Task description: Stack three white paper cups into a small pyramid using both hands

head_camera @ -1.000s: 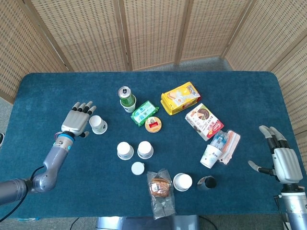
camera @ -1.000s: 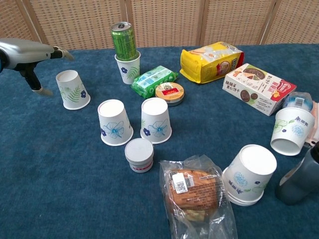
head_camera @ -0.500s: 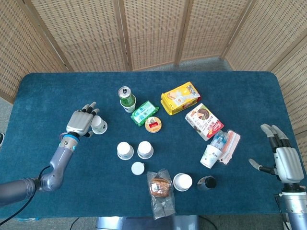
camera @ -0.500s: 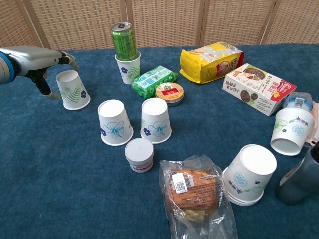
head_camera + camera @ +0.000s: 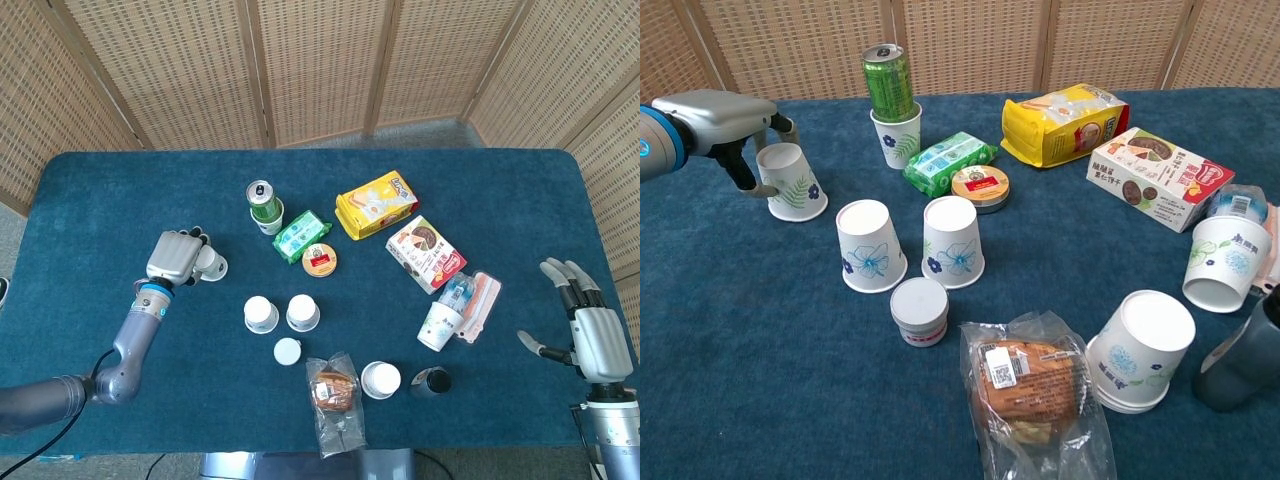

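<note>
Two upside-down white paper cups with blue flowers (image 5: 260,313) (image 5: 302,312) stand side by side mid-table; the chest view shows them as the left cup (image 5: 870,246) and the right cup (image 5: 953,242). A third upside-down cup with a fern print (image 5: 213,262) (image 5: 792,182) stands to their far left. My left hand (image 5: 178,257) (image 5: 725,115) wraps this cup, thumb on its left side and fingers behind its top. My right hand (image 5: 590,335) hovers open at the table's right edge, away from everything, and shows only in the head view.
A green can in a cup (image 5: 890,90), a green packet (image 5: 950,162), a round tin (image 5: 980,187), a yellow bag (image 5: 1065,122) and a biscuit box (image 5: 1155,178) lie behind. In front are a small white jar (image 5: 919,310), bagged bread (image 5: 1030,385), nested cups (image 5: 1142,350) and a dark bottle (image 5: 1245,355).
My left hand moved right and closed its fingers around the fern cup, nudging it slightly right. The right hand barely moved.
</note>
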